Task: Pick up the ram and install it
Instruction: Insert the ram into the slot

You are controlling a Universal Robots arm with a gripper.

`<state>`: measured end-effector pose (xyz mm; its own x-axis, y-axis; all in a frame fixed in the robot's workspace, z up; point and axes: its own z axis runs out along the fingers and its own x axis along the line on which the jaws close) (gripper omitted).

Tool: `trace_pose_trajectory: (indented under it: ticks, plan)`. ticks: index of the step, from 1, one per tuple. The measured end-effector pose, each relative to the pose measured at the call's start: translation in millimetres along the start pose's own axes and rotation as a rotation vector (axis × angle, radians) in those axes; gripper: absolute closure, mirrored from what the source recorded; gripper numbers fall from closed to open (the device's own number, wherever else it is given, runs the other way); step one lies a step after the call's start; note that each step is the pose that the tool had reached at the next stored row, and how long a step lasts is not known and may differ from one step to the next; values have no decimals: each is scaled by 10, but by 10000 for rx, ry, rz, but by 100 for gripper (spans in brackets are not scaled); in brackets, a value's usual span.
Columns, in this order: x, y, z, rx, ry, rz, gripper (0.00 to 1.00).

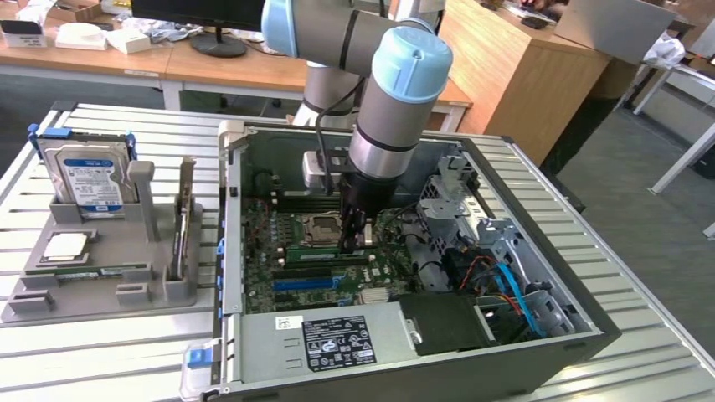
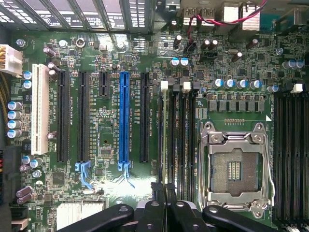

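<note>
Wooden office desks (image 1: 100, 59) stand at the far side of the room, behind a slatted metal table (image 1: 112, 352). On the table an open desktop computer case (image 1: 581, 335) lies on its side with its motherboard (image 2: 108, 121) facing up.

Toward the exterior view's left, beside the case, sits a grey parts tray (image 1: 67, 306). A blue-labelled hard drive (image 1: 92, 180) stands upright at the tray's far end, and a square silver processor chip (image 1: 65, 244) lies flat nearer the middle. A thin green strip (image 1: 95, 270) lies in a groove just nearer than the chip.

A grey and pale blue robot arm (image 1: 391, 109) reaches straight down into the case. Its gripper (image 1: 355, 243) is low over the middle of the motherboard, just on the near side of the empty processor socket (image 2: 235, 169).

The ram (image 1: 324, 252) stands on edge in the row of memory slots under the gripper. It is a long green stick running toward the exterior view's left, between the socket and the blue expansion slot (image 2: 124, 116).

In the wrist view the black fingers (image 2: 155, 208) are drawn almost together, a narrow pinch in line with the memory slot nearest the expansion slots, and they appear to clamp the ram's thin upper edge.

A white expansion slot (image 2: 40, 108) lies well beyond the blue one, on the side away from the socket. The labelled power supply (image 1: 335, 335) fills the near end of the case.
</note>
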<state>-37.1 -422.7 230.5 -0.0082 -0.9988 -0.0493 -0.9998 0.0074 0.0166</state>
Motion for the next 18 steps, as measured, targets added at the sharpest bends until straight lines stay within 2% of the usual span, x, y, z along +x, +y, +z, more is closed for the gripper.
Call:
trace_pose_trajectory:
  ticks: [18]
  plan:
    - [0, 0, -1, -10, 0, -168, 89]
